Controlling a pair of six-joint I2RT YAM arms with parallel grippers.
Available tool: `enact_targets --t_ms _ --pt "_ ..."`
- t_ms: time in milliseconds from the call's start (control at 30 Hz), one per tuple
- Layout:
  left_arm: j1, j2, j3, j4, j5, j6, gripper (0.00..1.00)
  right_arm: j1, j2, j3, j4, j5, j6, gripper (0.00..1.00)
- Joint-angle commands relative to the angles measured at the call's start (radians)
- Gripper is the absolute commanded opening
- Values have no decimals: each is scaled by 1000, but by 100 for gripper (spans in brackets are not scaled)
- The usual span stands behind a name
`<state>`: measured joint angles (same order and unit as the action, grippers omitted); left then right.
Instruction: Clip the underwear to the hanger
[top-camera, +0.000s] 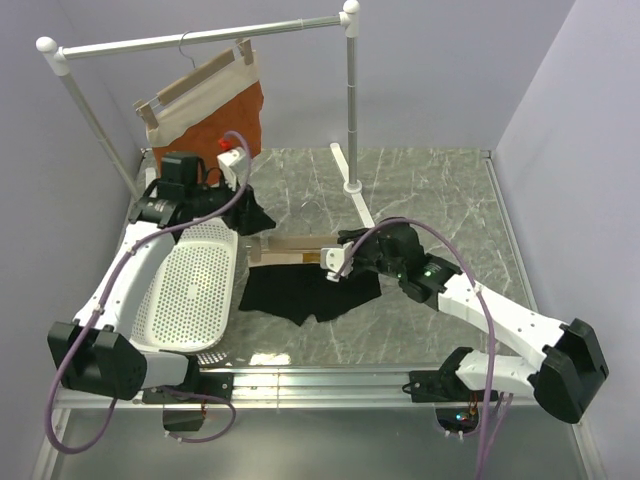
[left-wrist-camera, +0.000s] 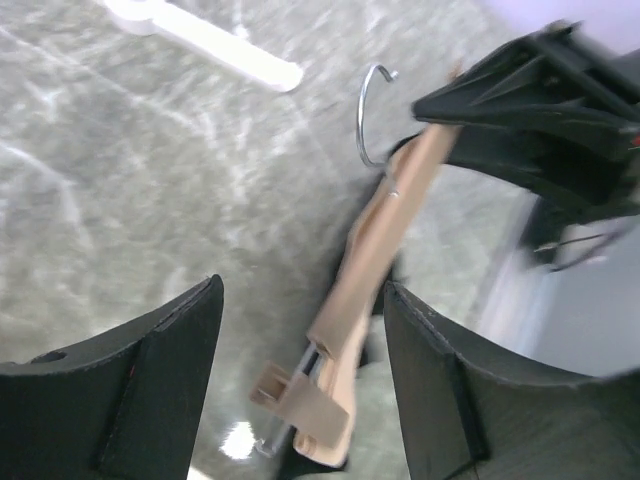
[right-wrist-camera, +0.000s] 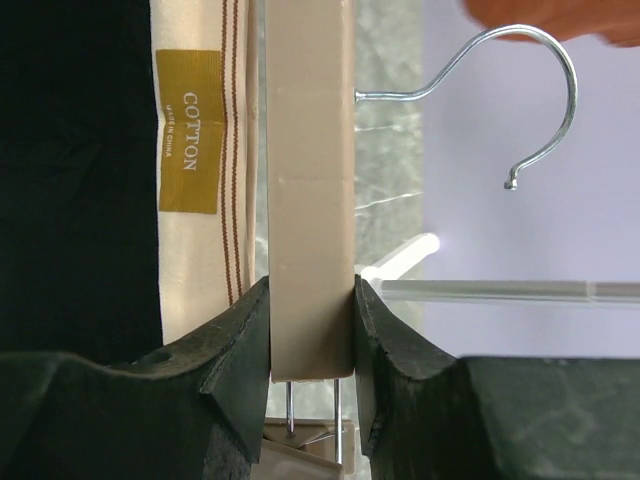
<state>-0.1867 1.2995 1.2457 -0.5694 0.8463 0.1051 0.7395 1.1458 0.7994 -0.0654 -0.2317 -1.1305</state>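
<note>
in the top view the right gripper is sitting well above the middle of the table, at the right part of the hanger, which is held up off the table with the underwear spreading out just in front of it, its upper edge against the bar. the left gripper is hovering just beside the hanger's left end, next to a white basket. in the left wrist view this pincer is standing wide open and holding nothing; the hanger is showing between its fingers but well clear of them, with one wooden clip nearest and the wire hook beyond. in the right wrist view the pincer is gripping the wooden bar squarely, both pads pressing its sides, just below the hook; the tan waistband, with its cotton label, is lying alongside the bar, touching it. whether any clip is already biting fabric cannot be told. judgement: the step in hand is steadying the hanger for clipping. the next move is calling for the left pincer to come down on the near clip, squeeze it open and get the waistband corner inside while the right one is holding the bar.
</note>
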Motion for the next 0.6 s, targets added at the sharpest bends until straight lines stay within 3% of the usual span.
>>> enact_targets --t_ms 0,67,133,267,567 --pt "68 -51 40 9 198 -162 71 -17 -66 -9 125 -24 24 0" --pt "110 -65 47 3 310 -185 74 -25 -83 -11 133 -24 29 0" --pt "124 -113 29 31 330 -220 75 -28 -93 -5 142 -21 38 0" --pt "127 -203 -61 166 268 -347 78 -29 -112 3 171 -17 48 0" --pt "144 -250 -138 206 192 -487 79 -29 -172 -3 243 -24 0 0"
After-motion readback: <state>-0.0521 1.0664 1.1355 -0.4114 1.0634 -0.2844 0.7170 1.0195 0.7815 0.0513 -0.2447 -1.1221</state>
